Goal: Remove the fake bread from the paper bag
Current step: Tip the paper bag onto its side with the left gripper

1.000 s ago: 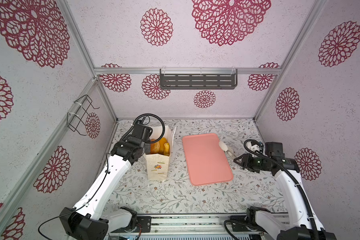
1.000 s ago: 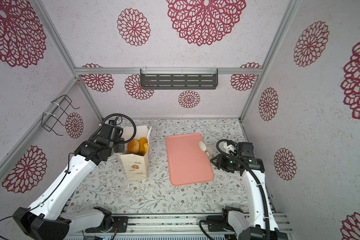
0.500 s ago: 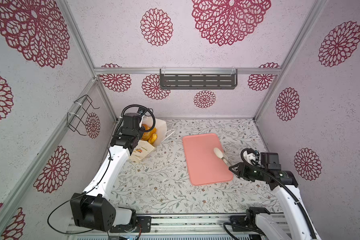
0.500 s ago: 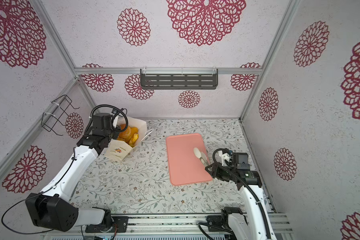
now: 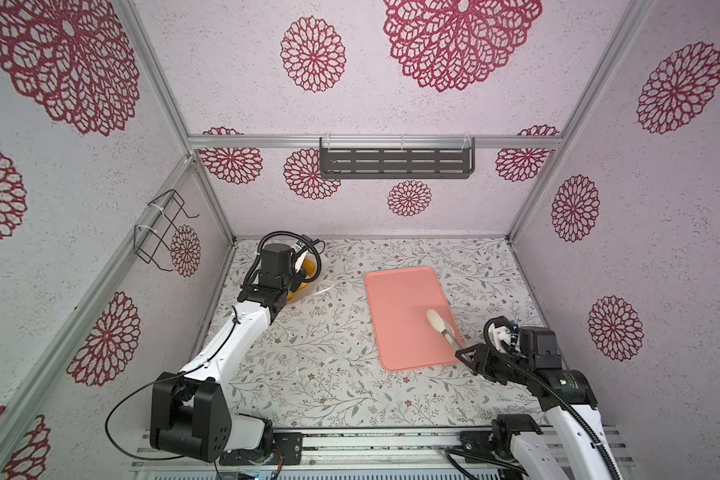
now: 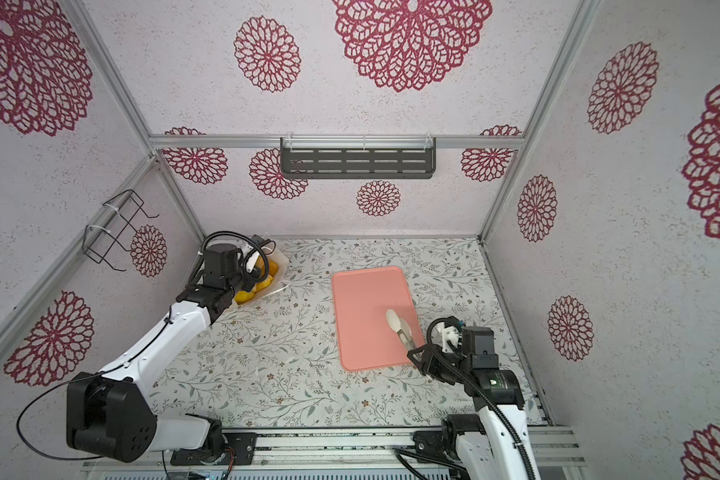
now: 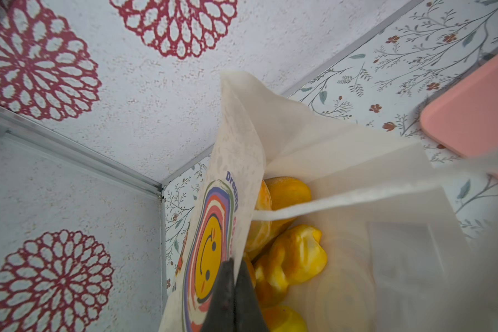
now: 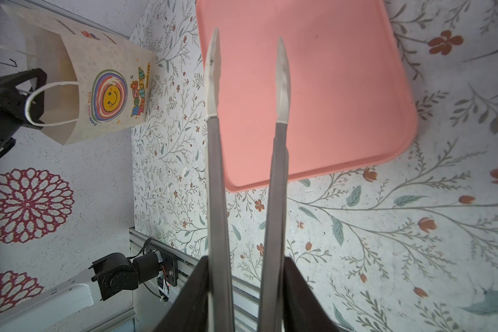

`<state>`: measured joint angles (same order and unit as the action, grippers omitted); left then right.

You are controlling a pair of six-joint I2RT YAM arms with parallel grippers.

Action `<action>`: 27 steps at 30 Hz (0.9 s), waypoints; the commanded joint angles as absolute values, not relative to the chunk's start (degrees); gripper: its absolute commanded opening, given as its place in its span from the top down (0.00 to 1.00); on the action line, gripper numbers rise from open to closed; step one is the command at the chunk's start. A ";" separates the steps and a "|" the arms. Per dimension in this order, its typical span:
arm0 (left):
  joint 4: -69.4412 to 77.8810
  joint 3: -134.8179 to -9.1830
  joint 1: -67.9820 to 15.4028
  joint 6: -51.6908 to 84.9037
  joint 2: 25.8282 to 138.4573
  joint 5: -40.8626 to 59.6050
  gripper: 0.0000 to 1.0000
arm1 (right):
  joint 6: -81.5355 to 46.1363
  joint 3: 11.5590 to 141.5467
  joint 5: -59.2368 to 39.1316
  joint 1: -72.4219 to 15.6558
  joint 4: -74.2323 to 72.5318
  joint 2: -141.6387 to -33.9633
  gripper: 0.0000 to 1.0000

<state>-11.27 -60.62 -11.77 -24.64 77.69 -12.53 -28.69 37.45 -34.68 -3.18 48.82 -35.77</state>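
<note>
Fake bread is seen as glossy yellow pieces packed inside the paper bag; none has yet been taken out. The bag is held tilted near the far left corner of the bench, with its mouth open. Its printed wall is pinched at the edge by the left tool, whose jaws are closed on the paper. The right tool is clamped on a pair of tongs. Their white tips stand apart with nothing between them, above the pink tray and well apart from the bag. The step in hand is judged to be the presenting of the bag's opening. Next, the tongs would need to be carried across to the mouth, past the cord handle, and closed on one piece while the bag is steadied.
</note>
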 commanded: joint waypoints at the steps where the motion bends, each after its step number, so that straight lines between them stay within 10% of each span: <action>1: -9.75 -58.97 -11.26 -26.03 74.08 -7.90 1.00 | -28.61 40.37 -34.38 -3.43 47.19 -37.24 0.61; 15: -15.27 -47.23 -15.79 -27.86 63.93 -4.77 1.00 | -31.98 40.18 -35.23 -8.49 40.21 -38.64 0.62; 27: -12.85 -41.48 -23.91 -17.53 64.25 -12.57 1.00 | -52.18 34.46 -23.12 -37.99 15.92 -39.42 0.62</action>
